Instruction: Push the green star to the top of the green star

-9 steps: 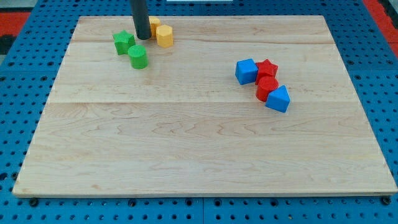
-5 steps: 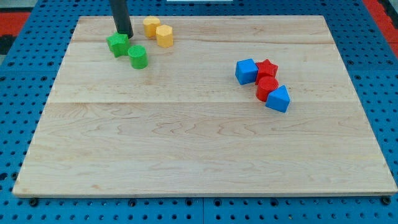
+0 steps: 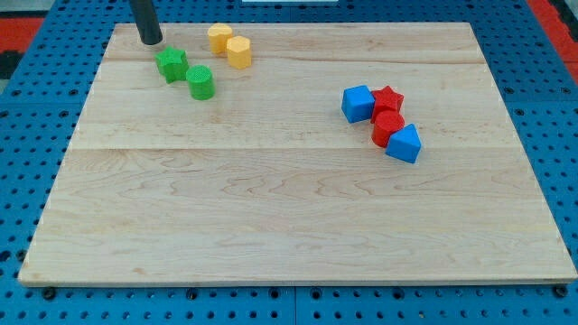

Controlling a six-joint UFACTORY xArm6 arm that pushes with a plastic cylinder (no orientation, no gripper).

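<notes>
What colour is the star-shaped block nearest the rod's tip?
Green: the green star, just right of and below my tip, in the camera view.

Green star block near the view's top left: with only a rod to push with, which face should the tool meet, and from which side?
My tip is up-left of the green star block, apart. To send it toward the view's top, contact its lower face from below-left; the green cylinder block crowds its lower right.

My rod stands nearly upright at the view's top left, its upper part cut off by the frame, and my tip (image 3: 151,41) rests low, touching nothing.
</notes>
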